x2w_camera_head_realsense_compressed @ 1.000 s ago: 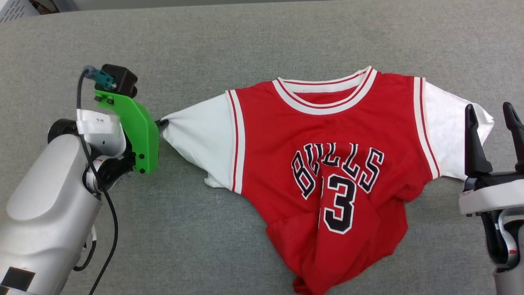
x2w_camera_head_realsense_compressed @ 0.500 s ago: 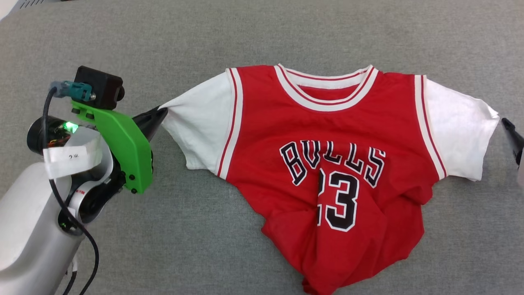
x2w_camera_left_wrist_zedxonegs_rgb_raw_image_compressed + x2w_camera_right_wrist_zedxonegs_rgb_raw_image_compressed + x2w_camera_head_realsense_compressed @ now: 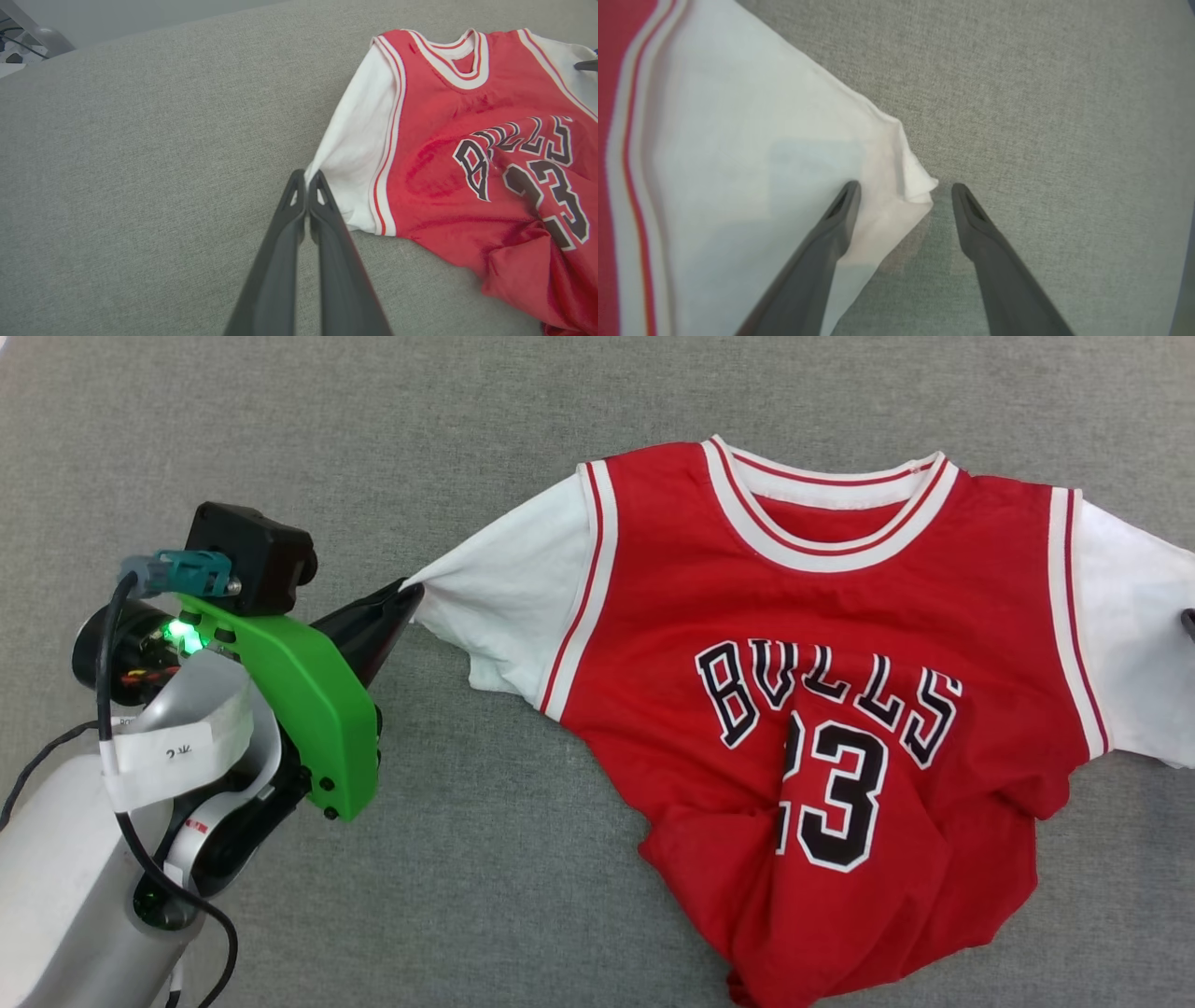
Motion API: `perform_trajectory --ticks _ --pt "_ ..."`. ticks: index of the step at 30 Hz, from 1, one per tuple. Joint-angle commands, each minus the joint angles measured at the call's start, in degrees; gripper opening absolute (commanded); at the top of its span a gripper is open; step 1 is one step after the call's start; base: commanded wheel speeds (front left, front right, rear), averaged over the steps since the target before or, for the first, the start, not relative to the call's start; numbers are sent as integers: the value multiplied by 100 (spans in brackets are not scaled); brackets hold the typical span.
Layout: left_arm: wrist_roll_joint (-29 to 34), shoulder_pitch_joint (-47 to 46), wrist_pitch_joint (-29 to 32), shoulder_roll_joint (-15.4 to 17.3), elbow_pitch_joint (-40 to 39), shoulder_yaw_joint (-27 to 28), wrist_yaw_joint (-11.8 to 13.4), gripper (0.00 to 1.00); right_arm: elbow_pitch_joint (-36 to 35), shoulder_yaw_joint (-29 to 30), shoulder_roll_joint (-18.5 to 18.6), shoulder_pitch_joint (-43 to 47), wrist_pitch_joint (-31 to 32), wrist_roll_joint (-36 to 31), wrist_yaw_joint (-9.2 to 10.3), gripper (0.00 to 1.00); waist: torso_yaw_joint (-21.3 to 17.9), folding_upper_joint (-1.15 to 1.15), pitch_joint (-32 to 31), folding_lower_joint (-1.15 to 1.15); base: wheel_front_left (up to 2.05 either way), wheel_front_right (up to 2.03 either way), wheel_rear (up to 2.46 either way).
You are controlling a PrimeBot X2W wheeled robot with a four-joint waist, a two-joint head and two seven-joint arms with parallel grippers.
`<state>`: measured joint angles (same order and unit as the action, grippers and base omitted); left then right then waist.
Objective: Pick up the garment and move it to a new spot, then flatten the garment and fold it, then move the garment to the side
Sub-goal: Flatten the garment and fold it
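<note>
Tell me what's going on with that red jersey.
The robot seems to be spreading out the garment, which lies face up on the grey surface. Its left gripper is shut on the tip of one white sleeve. Its right gripper is open, straddling the corner of the other sleeve, not yet gripping it. The lower hem is bunched up.

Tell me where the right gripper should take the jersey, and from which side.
Take the right sleeve at its outer corner, coming from the jersey's outer side. That corner juts out as a thin flap between the open right gripper's fingers, and mirrors the left sleeve tip that the left gripper is shut on, so pulling apart should likely flatten it.
</note>
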<state>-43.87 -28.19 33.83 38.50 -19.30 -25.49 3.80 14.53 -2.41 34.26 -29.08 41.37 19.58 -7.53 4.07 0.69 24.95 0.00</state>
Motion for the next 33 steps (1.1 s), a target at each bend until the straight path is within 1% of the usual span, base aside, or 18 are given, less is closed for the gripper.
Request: perform_trajectory --ticks 1,6,7,8,9,12,16,20,25,28,33 --pt "80 100 -4 -2 -24 -13 32 0 129 -85 46 -89 -69 -20 4 100 84 -69 75 0 0 0 0" --pt "89 123 -23 -26 -40 -58 34 0 476 -373 73 -120 -225 109 4 100 127 -69 106 0 0 0 0" --pt "86 124 -28 -33 -34 -62 34 0 546 -470 67 -109 -216 196 4 89 132 -69 104 0 0 0 0" --pt "85 123 -30 -36 -26 -67 33 0 598 -541 78 -102 -212 257 4 29 136 -69 103 0 0 0 0" --pt "87 120 -32 -38 -14 -72 32 0 638 -647 120 -100 -236 297 4 0 141 -69 101 0 0 0 0" --pt "89 113 -40 -48 28 -85 32 0 734 -825 236 -134 -458 316 4 0 144 -69 78 0 0 0 0" --pt "88 134 -92 -66 125 -85 41 0 878 -919 267 -236 -880 330 4 0 120 -69 -28 0 0 0 0" --pt "104 176 -304 -109 278 14 100 0 941 -918 314 -370 -1339 319 4 0 67 -69 -272 0 0 0 0" --pt "177 215 -629 -103 421 172 139 0 814 -861 409 -520 -1764 371 4 0 -27 -69 -656 0 0 0 0" --pt "228 271 -849 -76 479 304 196 0 652 -876 557 -559 -1896 398 4 0 -96 -69 -963 0 0 0 0" --pt "271 380 -1159 -40 419 501 277 0 393 -761 692 -548 -2086 546 4 0 -149 -69 -1393 0 0 0 0"
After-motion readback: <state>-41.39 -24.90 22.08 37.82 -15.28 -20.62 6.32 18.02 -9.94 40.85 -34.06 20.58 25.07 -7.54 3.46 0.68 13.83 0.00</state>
